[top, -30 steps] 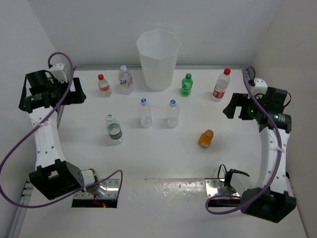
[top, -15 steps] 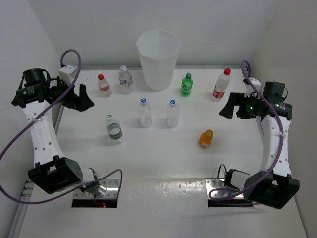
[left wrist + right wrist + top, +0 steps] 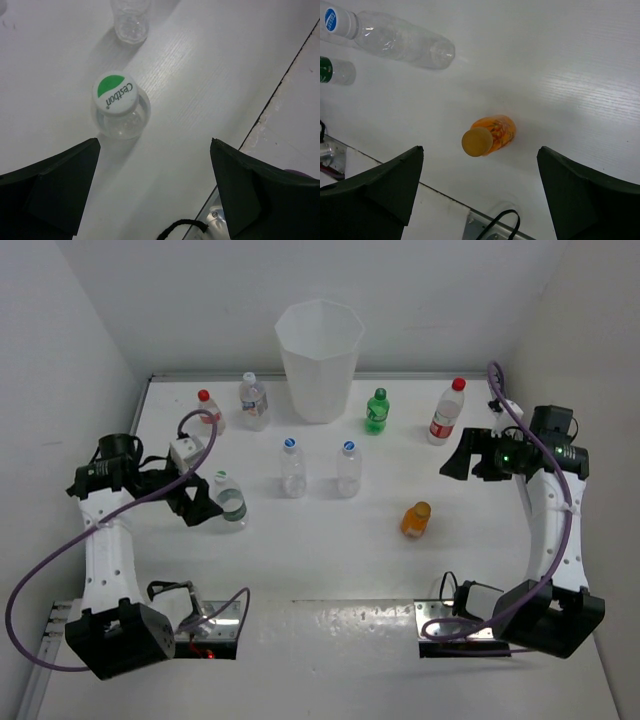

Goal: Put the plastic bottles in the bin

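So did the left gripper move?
Yes. The left gripper swung toward the near edge, from next to the far-left red-capped bottle to next to the green-capped clear bottle.

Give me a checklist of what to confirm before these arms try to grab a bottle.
1. Left gripper open: ok, jaws wide apart.
2. Green-capped bottle lined up with it: ok, upright just ahead of the jaws, a little left of centre.
3. Right gripper open: ok, jaws wide apart.
4. Orange bottle lined up with it: ok, standing between the jaws in the wrist view, untouched.
5. Bin ready: ok, upright, mouth unobstructed.
6. Grippers low enough to close on the bottles' bodies: not yet, both still too high.
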Controlling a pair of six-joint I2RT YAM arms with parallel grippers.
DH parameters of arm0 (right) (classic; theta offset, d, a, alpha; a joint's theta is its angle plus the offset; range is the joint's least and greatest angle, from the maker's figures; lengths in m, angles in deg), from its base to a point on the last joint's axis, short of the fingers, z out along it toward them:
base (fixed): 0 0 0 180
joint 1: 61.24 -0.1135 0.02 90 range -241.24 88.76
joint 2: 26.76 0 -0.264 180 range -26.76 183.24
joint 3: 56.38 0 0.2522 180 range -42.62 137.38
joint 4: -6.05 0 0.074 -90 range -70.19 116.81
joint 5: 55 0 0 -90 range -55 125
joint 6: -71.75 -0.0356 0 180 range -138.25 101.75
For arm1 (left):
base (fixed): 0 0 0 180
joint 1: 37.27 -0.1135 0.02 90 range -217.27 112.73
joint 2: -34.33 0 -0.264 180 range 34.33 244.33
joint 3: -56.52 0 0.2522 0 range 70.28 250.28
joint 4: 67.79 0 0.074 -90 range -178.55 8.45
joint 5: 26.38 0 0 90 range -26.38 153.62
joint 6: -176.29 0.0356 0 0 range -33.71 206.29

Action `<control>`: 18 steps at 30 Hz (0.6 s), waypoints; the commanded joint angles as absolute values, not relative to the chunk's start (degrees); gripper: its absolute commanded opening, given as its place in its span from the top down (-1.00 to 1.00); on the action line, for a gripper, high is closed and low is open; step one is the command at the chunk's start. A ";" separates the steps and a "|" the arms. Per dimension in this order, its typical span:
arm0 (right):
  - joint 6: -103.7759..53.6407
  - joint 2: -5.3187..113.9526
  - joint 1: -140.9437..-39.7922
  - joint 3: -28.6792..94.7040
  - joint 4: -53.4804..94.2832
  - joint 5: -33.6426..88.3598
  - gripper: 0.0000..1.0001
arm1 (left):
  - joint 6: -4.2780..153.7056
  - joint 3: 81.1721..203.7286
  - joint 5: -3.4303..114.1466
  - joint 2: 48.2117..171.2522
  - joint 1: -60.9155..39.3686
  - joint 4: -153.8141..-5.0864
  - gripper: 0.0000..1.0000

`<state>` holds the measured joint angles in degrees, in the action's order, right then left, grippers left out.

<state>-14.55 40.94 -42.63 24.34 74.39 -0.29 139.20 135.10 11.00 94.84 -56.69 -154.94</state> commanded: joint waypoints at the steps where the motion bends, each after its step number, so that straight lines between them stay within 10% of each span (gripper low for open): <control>1: -13.51 41.79 -42.52 25.23 74.65 -2.35 -0.88 | 137.47 131.82 7.19 92.95 -54.24 -145.83 -0.98; 18: -12.98 43.37 -43.48 27.07 75.97 -3.85 -0.88 | 119.17 122.49 6.83 96.46 -50.28 -123.39 -0.69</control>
